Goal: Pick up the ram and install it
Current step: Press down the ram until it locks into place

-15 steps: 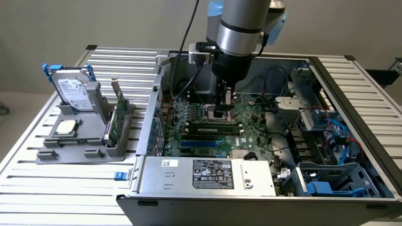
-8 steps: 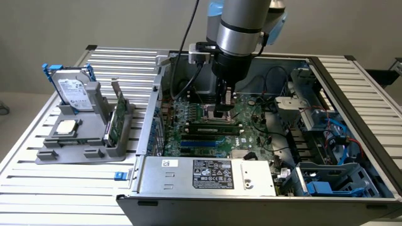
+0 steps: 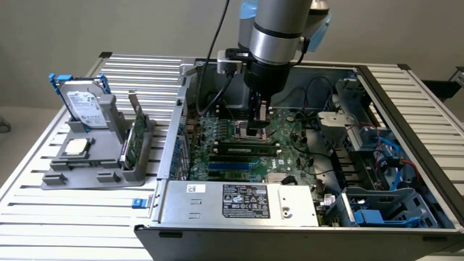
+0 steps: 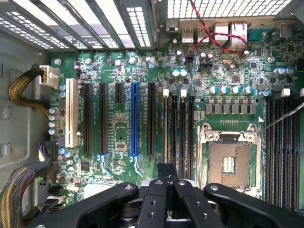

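The arm reaches down into the open case [image 3: 406,179], which lies on the desk [image 3: 43,217] toward the exterior view's right. Its fingers [image 3: 259,126] are pressed together, and nothing shows pinched between them. They hang low over the board [image 3: 294,144], by the bare socket [image 3: 250,130].

The ram [image 3: 246,145] appears to stand in one of the long slots just beside the socket, on the side nearer the power supply [image 3: 239,202]. Whether its end latches have closed cannot be told. In the wrist view the fingers [image 4: 166,173] line up with the bank of four dark slots [image 4: 178,123] next to the socket [image 4: 230,164]; the stick cannot be made out there.

This looks like the seating stage. It calls for a push straight down on the stick's top edge with no sideways lean, first toward one end and then the other, so both latches catch. The closed tips should stay centred on that thin edge. A slip toward the socket would risk its exposed contacts.
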Available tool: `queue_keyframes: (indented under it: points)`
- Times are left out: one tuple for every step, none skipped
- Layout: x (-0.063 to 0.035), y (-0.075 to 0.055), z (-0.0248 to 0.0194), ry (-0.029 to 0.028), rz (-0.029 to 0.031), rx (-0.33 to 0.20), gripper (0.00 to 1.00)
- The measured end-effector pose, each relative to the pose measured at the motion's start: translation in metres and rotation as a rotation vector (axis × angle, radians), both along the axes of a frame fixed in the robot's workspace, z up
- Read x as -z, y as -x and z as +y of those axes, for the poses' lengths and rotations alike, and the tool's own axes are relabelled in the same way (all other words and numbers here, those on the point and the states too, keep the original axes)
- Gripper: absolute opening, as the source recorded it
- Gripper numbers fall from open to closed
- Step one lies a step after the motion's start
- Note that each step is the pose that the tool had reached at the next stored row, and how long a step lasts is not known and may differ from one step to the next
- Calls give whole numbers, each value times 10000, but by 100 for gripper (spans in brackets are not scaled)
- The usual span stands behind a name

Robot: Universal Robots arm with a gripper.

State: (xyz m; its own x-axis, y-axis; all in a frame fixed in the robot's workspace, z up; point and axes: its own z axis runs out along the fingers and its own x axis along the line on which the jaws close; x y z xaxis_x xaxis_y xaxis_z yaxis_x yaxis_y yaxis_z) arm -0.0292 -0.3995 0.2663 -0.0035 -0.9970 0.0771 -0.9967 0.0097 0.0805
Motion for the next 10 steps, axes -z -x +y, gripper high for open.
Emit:
queue_keyframes:
  points:
    - [12, 14, -3, -7, -28, -1, 11]
    - [23, 30, -7, -14, -57, -3, 11]
    - [36, 44, -9, -21, -91, -3, 11]
    - [50, 57, -11, -23, -122, -4, 11]
    - [64, 70, -12, -25, -149, -4, 11]
    - [80, 82, -13, -26, -178, -7, 11]
    - [97, 93, -13, -28, -203, -9, 11]
    - [114, 103, -13, -28, -225, -13, 11]
    - [131, 109, -13, -28, -248, -20, 11]
    - [149, 115, -13, -30, -272, -29, 11]
